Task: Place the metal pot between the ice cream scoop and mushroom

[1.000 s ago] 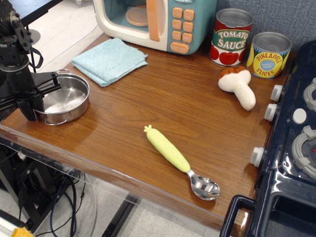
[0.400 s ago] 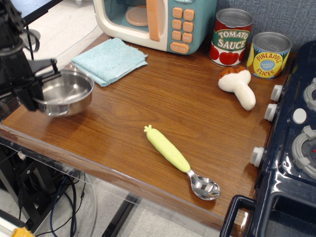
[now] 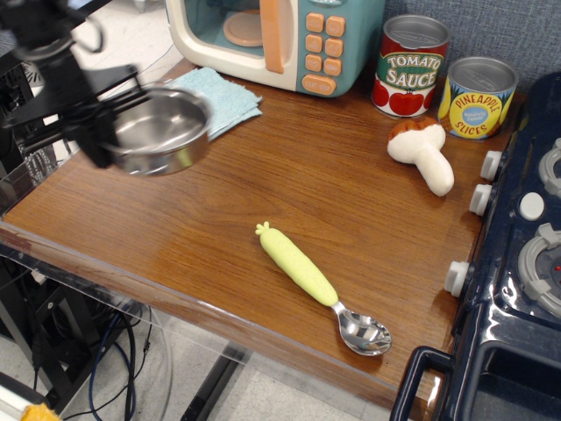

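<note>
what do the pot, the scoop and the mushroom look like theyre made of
Metal pot: polished steel, judging by its mirror-like reflections. Ice cream scoop: shiny metal bowl, matte pale yellow-green handle, probably plastic. Mushroom: looks like soft plush, with a fuzzy brown cap and white stem.

The metal pot [image 3: 161, 132] hangs above the left part of the desk [image 3: 219, 228], held at its left rim by the tool [image 3: 103, 123], partly in front of the folded cloth [image 3: 223, 95]. Behind the cloth stands the toy microwave [image 3: 276, 39]. To its right stand two cans [image 3: 412, 66], the mushroom [image 3: 422, 151] lying just before them. The ice cream scoop [image 3: 317, 285] lies near the front edge, well apart from the mushroom. The toy stove [image 3: 517, 263] is at the right.
</note>
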You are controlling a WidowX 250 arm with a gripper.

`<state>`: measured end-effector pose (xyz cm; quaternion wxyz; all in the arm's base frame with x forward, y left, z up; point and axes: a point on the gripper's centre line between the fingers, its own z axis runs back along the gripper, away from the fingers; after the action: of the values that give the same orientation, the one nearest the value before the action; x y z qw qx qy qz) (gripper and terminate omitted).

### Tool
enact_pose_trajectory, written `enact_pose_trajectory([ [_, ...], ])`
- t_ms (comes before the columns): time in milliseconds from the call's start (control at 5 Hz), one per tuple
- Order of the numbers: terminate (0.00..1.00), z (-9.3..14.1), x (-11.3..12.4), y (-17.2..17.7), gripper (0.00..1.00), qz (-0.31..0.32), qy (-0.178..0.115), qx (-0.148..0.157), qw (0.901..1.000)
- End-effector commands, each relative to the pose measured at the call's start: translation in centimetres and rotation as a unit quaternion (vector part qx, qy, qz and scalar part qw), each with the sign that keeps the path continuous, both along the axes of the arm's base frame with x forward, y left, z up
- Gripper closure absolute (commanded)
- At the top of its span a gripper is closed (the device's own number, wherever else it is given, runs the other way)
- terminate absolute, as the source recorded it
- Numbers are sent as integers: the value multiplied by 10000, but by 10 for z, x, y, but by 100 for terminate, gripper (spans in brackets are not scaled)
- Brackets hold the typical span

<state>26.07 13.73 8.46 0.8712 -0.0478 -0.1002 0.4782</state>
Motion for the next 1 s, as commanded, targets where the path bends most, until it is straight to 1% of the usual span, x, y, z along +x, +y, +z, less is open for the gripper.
enact_pose_trajectory([
  [0,0,19,18,-59,100,-345,-244,-232,9988],
  [200,0,8,26,-105,100,-706,-186,-295,9969],
  [400,0,-3,35,-142,100,-899,-157,-76,9958],
  [600,0,-18,42,-163,100,-989,-85,-41,9951],
  [800,0,-33,51,-174,100,-1003,-22,30,9949],
])
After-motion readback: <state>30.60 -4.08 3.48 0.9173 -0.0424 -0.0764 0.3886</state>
